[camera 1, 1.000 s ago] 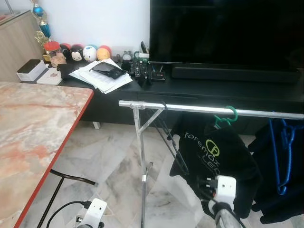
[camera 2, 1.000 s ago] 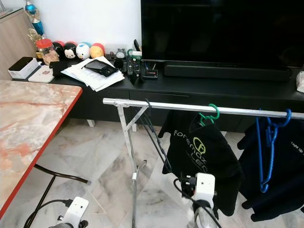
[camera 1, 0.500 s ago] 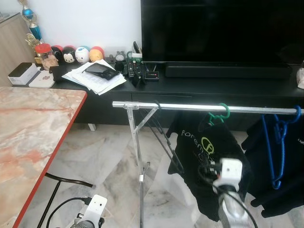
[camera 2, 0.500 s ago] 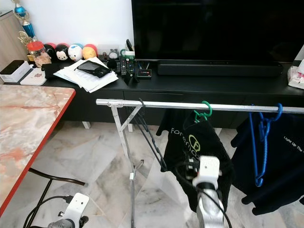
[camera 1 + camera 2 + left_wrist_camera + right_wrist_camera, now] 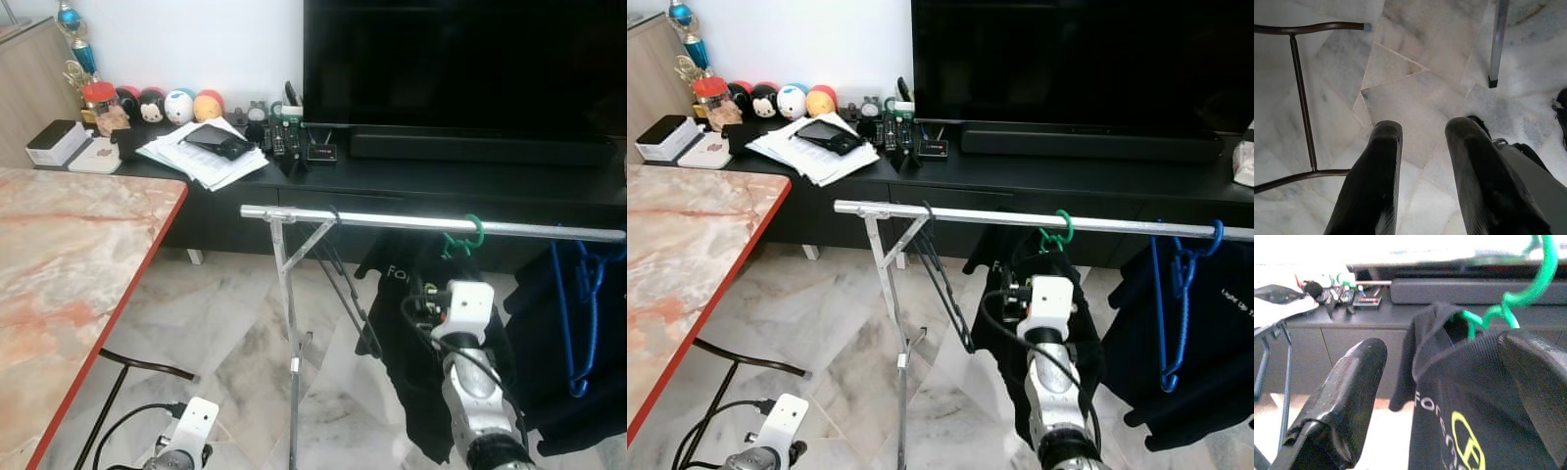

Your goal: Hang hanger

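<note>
Green hanger hooked over the silver rail of a clothes rack, carrying a black t-shirt with a yellow-green logo and pale lettering. Right gripper raised just in front of the shirt's chest, below the rail; fingers spread wide, released, one black finger clear of the cloth on the side toward the rack's leg, the other finger at the shirt's far shoulder, whether touching the cloth cannot tell. Hook twists up from the collar, seen in the right wrist view. Right arm silver, white wrist block with black cabling, covering most of the shirt in the head views.

Blue hangers farther along the same rail with dark garments, well apart from the green one. Thin black hanger hangs near the rack's leg end, empty, tilted.

Left gripper low, pointing at marble floor, fingers parted, nothing between them; a dark chair-leg frame beside it.

Behind the rack: black TV console with a big TV, soundbar, remotes, papers, round plush toys. Marble table with red edge on robot's left.
</note>
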